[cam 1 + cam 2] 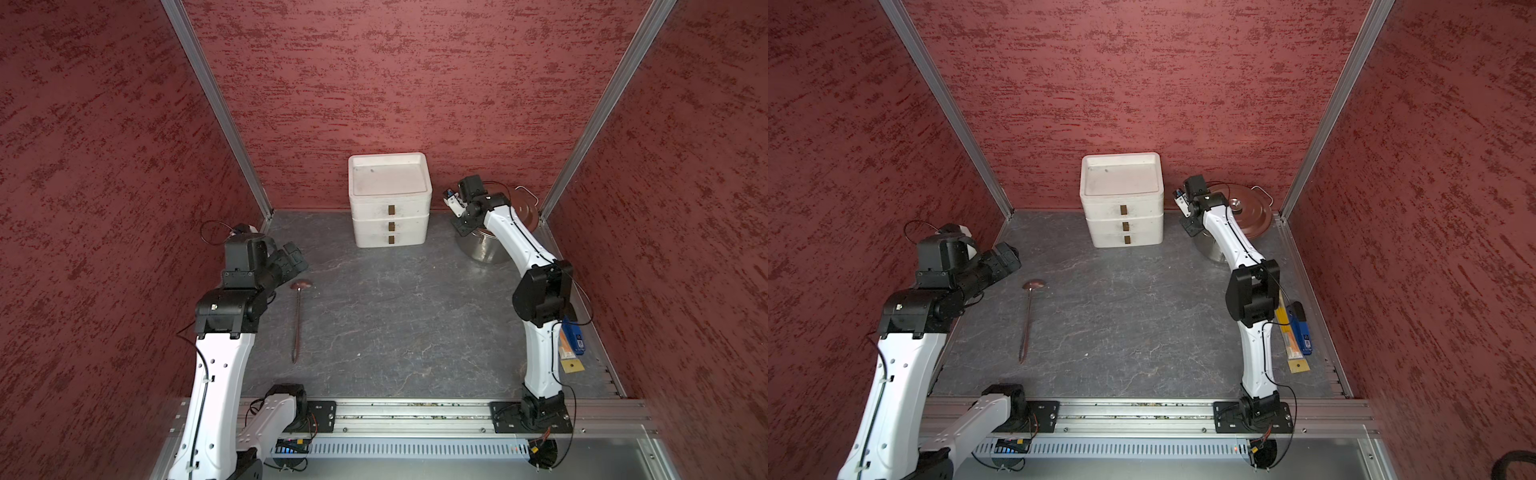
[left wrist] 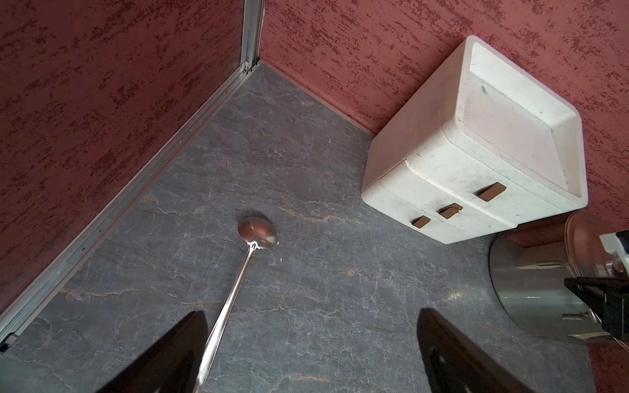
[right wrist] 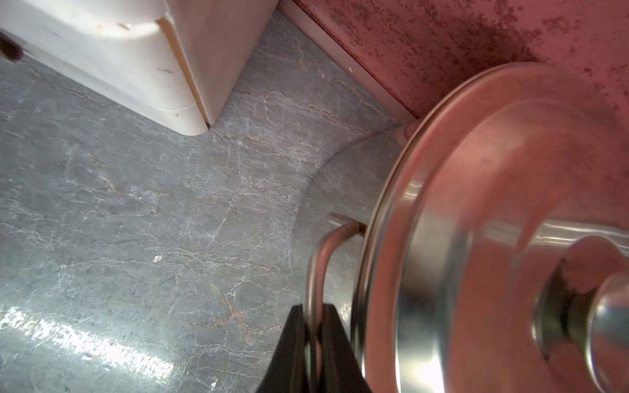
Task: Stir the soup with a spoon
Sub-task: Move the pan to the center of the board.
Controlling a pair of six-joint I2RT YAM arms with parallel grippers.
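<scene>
The spoon (image 1: 297, 324) (image 1: 1027, 320) lies flat on the grey tabletop at the left, its bowl toward the back wall. My left gripper (image 1: 296, 259) (image 2: 311, 314) hovers open above it. In the left wrist view the spoon handle (image 2: 235, 289) runs close along one finger. At the back right stands a steel pot (image 1: 484, 247) (image 1: 1210, 249) covered by a lid (image 1: 1246, 212) (image 3: 476, 238), so the soup is hidden. My right gripper (image 3: 313, 309) (image 1: 1190, 226) is shut on the pot's side handle (image 3: 326, 245).
A white three-drawer unit (image 1: 388, 199) (image 2: 459, 170) stands against the back wall beside the pot. Blue and orange tools (image 1: 573, 338) lie along the right edge behind the right arm. Red walls close in three sides.
</scene>
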